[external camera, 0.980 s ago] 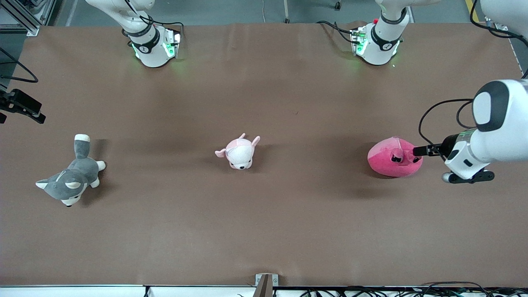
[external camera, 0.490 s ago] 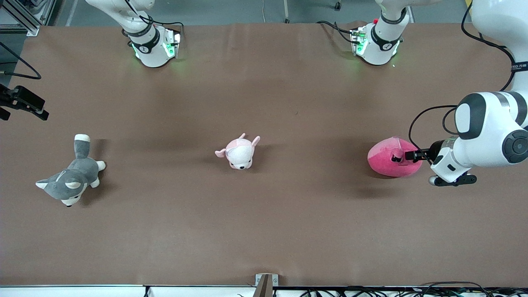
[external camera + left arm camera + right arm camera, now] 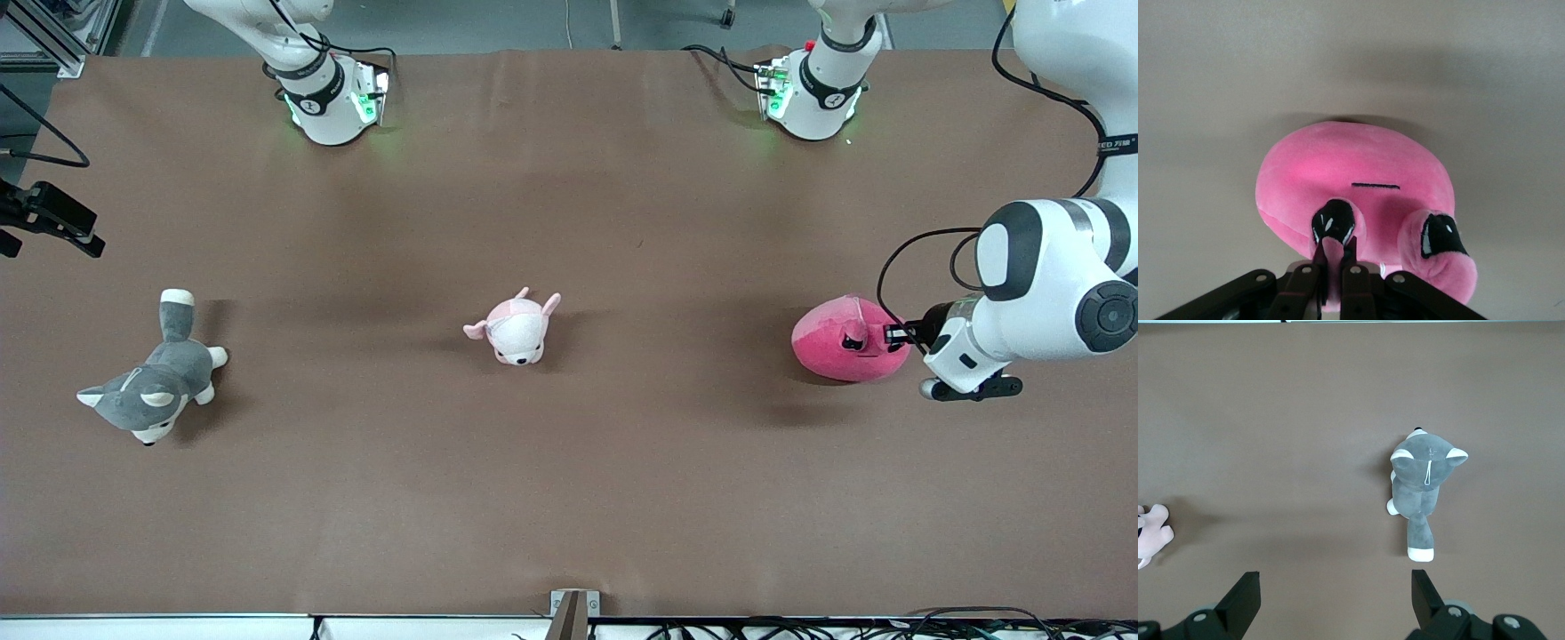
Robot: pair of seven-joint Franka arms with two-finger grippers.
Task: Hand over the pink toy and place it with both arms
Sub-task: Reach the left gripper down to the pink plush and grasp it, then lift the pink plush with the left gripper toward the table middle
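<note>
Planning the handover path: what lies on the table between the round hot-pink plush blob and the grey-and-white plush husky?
Only the small pale pink-and-white plush animal, about midway between the hot-pink plush blob and the husky; the front view shows it.

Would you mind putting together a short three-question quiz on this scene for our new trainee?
1. True or false: the left gripper is shut on a nub of the pink toy.
2. Which toy lies between the other two on the table? A) the grey husky B) the pale pink animal C) the pink toy
3. Fill in: the right gripper, jaws open, is up over the table, and its wrist view looks down on the ______.

Key: 1 true; 2 B; 3 grey husky.
</note>
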